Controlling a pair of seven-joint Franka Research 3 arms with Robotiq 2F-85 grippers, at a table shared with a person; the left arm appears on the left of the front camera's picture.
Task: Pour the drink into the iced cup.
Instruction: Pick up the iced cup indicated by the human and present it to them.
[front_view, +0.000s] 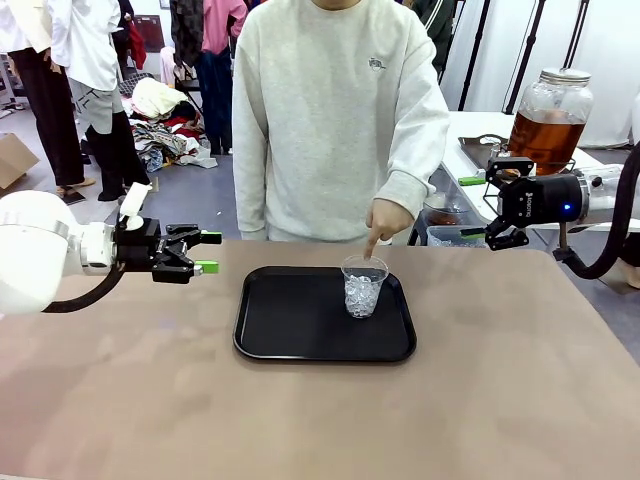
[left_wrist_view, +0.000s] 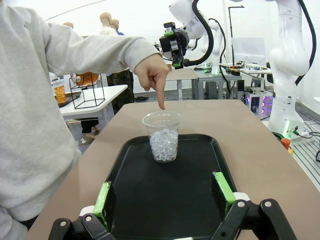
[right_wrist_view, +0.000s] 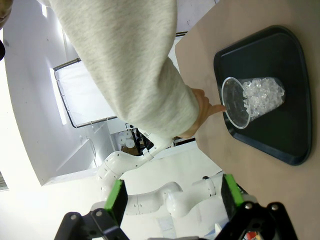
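Note:
A clear plastic cup (front_view: 363, 286) holding ice stands upright on the right part of a black tray (front_view: 300, 330). The person's hand (front_view: 384, 218) points a finger down at the cup's rim. The drink (front_view: 546, 132), amber liquid in a large glass jar with a metal lid, stands on a side table at the far right. My left gripper (front_view: 208, 252) hovers open left of the tray, fingers toward it. My right gripper (front_view: 472, 206) is open near the table's far right corner, in front of the jar. The cup (left_wrist_view: 162, 136) and tray (left_wrist_view: 195, 185) lie ahead of the left gripper (left_wrist_view: 166, 195). The right wrist view has the cup (right_wrist_view: 252, 100) sideways beyond the open right gripper (right_wrist_view: 172, 200).
The person in a grey sweatshirt (front_view: 335, 110) stands at the table's far edge. A wire stand (left_wrist_view: 89, 95) holds the jar on the white side table. Bare brown tabletop (front_view: 300, 420) surrounds the tray. Other people and clothes are in the background.

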